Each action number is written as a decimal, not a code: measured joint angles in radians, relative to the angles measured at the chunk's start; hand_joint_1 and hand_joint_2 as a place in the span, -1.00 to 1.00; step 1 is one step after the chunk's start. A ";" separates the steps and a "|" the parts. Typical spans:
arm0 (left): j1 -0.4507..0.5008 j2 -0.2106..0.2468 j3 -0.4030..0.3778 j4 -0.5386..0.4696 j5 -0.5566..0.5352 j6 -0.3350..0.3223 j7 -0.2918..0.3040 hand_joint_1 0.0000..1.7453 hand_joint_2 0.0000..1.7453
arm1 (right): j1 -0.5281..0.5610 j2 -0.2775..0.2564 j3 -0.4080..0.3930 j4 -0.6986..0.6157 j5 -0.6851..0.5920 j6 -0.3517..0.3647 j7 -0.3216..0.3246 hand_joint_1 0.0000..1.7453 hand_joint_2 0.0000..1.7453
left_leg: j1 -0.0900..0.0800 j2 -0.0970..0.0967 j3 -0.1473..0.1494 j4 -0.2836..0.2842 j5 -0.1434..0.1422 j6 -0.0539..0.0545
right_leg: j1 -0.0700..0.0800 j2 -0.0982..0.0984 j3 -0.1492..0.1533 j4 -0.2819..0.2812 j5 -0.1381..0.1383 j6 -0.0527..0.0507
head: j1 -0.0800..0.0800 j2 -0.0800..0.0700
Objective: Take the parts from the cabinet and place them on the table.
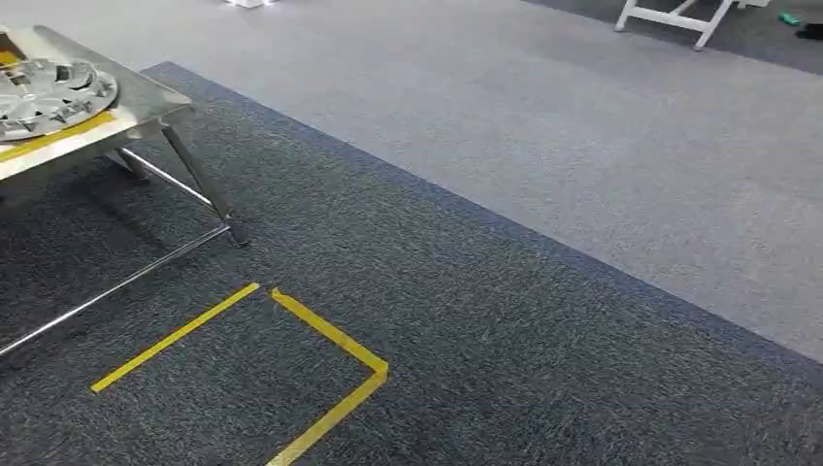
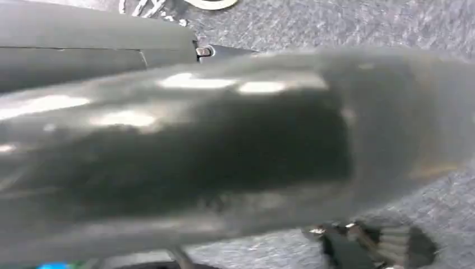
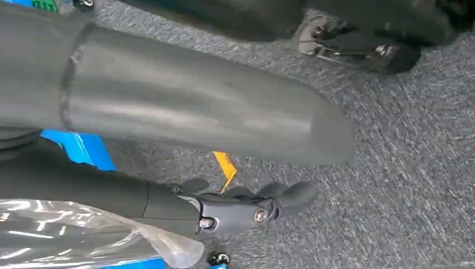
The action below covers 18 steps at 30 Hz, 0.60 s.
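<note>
A silver wheel cover (image 1: 49,92) lies on the metal table (image 1: 146,97) at the far left of the head view, partly cut off by the picture's edge. My right hand (image 3: 185,117) hangs over the dark carpet. Its thick grey thumb is apart from the dark fingers (image 3: 235,212), which are stretched out with nothing between them. Clear plastic (image 3: 84,235) and something blue (image 3: 78,148) show beside the fingers, outside the grasp. My left hand (image 2: 224,151) is a blurred grey mass, and I cannot make out how its fingers lie.
The table stands on thin metal legs (image 1: 199,175) and has yellow tape (image 1: 58,136) along its top. A yellow tape outline (image 1: 330,335) marks the dark carpet. Lighter grey carpet (image 1: 582,146) stretches beyond, with a white frame (image 1: 679,15) far off.
</note>
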<state>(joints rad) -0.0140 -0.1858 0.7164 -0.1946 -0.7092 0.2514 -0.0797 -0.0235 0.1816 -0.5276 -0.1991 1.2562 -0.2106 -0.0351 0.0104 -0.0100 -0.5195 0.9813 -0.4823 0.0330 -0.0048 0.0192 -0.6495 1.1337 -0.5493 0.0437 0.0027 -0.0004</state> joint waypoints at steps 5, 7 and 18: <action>0.008 0.002 0.019 0.000 0.009 0.014 0.062 -1.00 -1.00 | -0.003 0.000 0.032 0.001 0.015 0.017 0.006 -1.00 -1.00 | -0.001 0.070 -0.003 0.003 -0.002 -0.003 | -0.009 -0.022 -0.014 0.079 -0.006 0.012 | -0.001 0.000; 0.006 0.003 0.023 0.000 0.010 0.014 0.061 -1.00 -1.00 | -0.007 0.000 0.034 0.001 0.015 0.018 0.002 -1.00 -1.00 | -0.001 0.088 -0.001 0.009 -0.007 -0.012 | -0.009 -0.069 0.088 -0.090 0.061 0.010 | 0.000 0.000; 0.008 0.019 0.050 -0.001 0.004 0.013 0.082 -1.00 -1.00 | -0.032 0.005 0.066 0.005 0.030 0.044 0.012 -1.00 -1.00 | -0.001 0.021 -0.134 0.337 -0.171 -0.049 | 0.007 0.004 0.104 -0.132 0.055 -0.057 | -0.010 0.000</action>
<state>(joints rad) -0.0058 -0.1671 0.7668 -0.1953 -0.7054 0.2647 0.0026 -0.0550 0.1865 -0.4616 -0.1946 1.2860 -0.1663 -0.0229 0.0094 0.0107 -0.6536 1.3187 -0.6536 -0.0157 0.0023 0.0237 -0.5455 1.0018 -0.4939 -0.0137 -0.0076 -0.0004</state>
